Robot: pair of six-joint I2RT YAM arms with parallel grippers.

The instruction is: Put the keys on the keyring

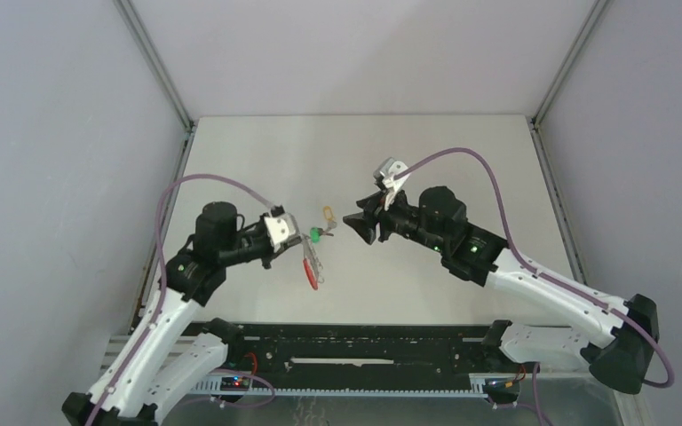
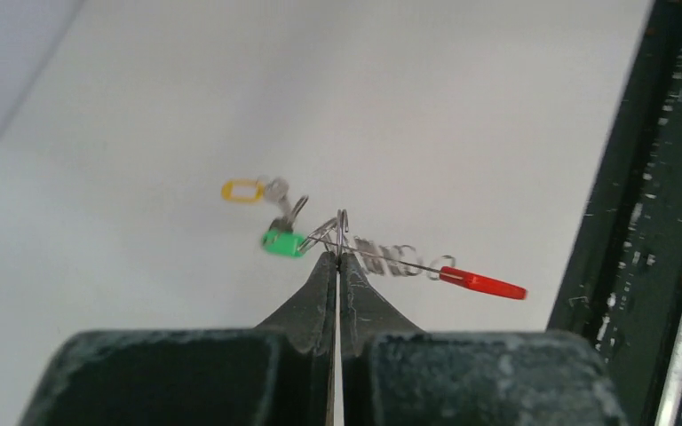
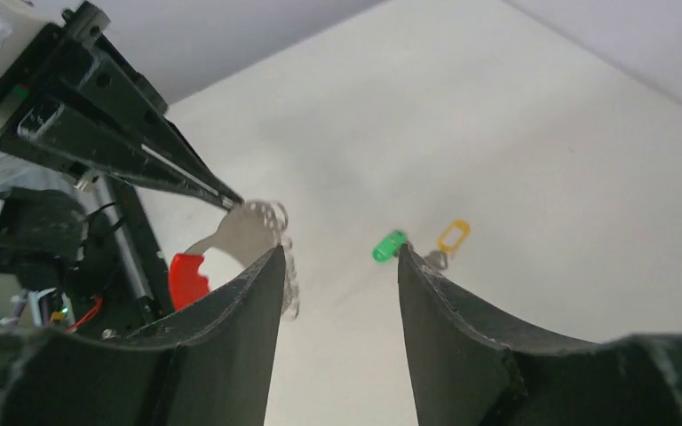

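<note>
Left pincer pinched shut on the keyring
Right pincer part open, green key and yellow key just beside its fingertip.

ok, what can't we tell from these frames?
- Top view: whether the green key is threaded on the keyring; too small.
- Left wrist view: green key's blade, blurred, just past the left claw.
- Right wrist view: keyring's lower part, hidden behind a right claw finger.
</note>
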